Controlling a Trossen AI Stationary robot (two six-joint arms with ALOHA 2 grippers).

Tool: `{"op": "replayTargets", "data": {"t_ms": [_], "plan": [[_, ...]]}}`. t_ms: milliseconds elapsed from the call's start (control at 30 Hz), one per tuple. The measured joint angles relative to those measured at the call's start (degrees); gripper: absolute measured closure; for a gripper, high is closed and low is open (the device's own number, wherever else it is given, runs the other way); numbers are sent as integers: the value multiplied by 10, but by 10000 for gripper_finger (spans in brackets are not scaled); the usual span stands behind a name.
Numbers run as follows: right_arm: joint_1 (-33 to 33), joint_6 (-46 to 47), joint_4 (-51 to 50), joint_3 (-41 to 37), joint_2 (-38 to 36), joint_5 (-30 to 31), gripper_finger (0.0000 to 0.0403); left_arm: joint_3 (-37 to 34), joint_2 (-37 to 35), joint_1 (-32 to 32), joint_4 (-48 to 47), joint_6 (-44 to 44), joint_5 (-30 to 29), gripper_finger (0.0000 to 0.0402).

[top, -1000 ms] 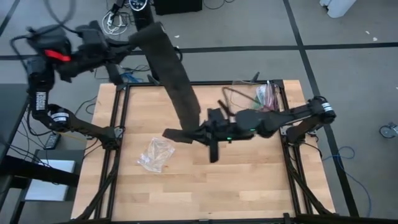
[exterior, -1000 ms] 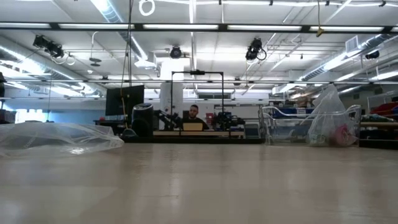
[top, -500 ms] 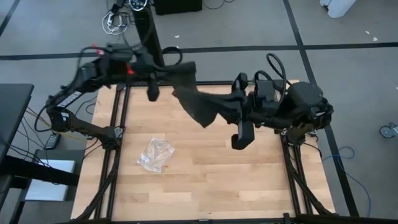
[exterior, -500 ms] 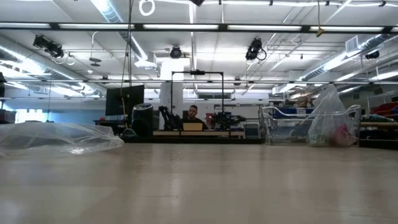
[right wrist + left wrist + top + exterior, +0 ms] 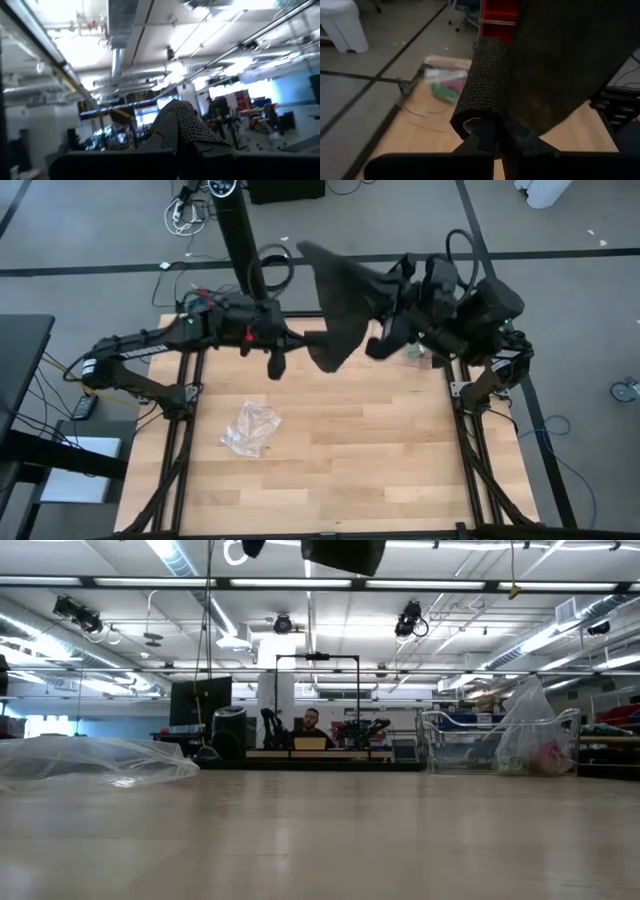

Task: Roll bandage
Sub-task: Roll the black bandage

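We start at the left pincer (image 5: 492,142): in the left wrist view its two dark fingers (image 5: 482,145) are pressed together on the rolled end of the bandage (image 5: 485,85), a dark mesh cylinder with a pale core showing at its lower end. From that roll a wide sheet of the same fabric spreads toward the upper right of that frame.

In the high view we find the left pincer (image 5: 272,330) in the upper centre-left of the frame, over the far edge of the tabletop (image 5: 330,470). The left arm reaches in from the left edge of the frame.

The right pincer (image 5: 177,135) is likewise pressed together, pinching a folded edge of the dark mesh fabric between its fingers, as the right wrist view shows against ceiling lights and ductwork. In the high view the right pincer (image 5: 385,330) sits in the upper centre-right of the frame.

The bandage (image 5: 335,305) hangs in the air between the two pincers as a broad dark drape, clear of the tabletop. In the low view only a dark corner of it (image 5: 343,554) enters at the top centre.

A clear plastic bag (image 5: 250,427) lies crumpled on the tabletop in the left-centre of the high view, well apart from the bandage; the low view shows it (image 5: 95,760) at the left edge.
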Motion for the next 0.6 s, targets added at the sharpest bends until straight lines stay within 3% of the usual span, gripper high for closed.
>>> {"op": "replayTargets", "data": {"t_ms": [333,600], "plan": [[-46,20,10,0,3,-1,403,-124,15,-17,130,-89,-28,389],[-88,21,10,0,3,11,403,-145,73,-45,171,-115,-14,389]]}}
